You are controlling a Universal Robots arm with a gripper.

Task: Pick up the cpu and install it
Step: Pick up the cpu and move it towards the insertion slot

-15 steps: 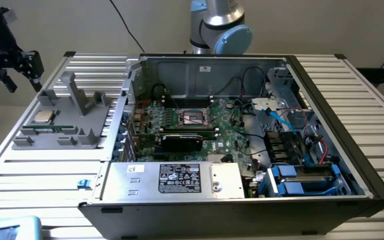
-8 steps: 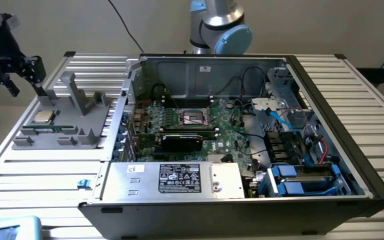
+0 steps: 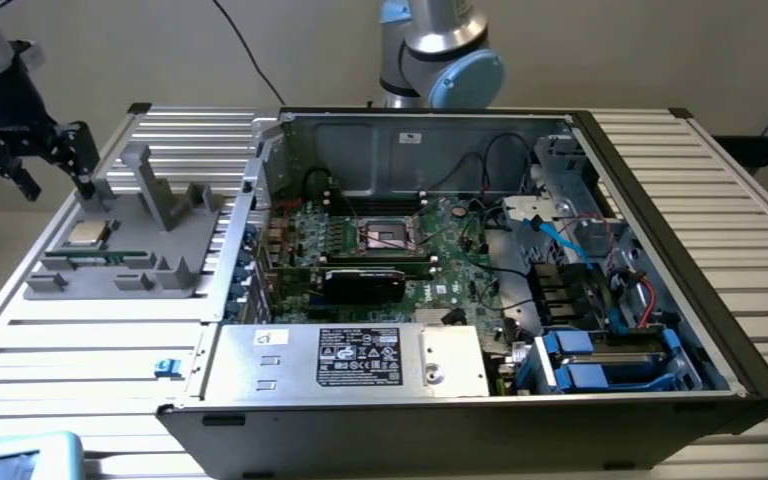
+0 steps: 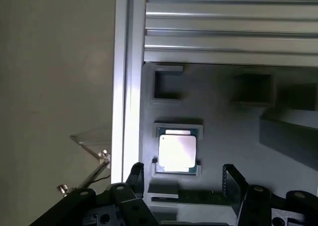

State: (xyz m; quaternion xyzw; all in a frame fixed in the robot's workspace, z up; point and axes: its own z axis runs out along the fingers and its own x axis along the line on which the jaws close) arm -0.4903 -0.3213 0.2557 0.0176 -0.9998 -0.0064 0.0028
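The cpu is a small square chip with a shiny silver top. It lies flat in a recess of the grey holder at the exterior view's left, beside the computer case. My black gripper hangs above the holder's far corner, a little short of the cpu. Its fingers stand wide apart with nothing between them. Inside the case, the dark square socket sits on the green motherboard.
The case lies open on a ribbed aluminium table. A silver power supply box with a white label fills its near side, and blue drive bays its right. Grey uprights rise from the holder. A second arm's base stands behind.
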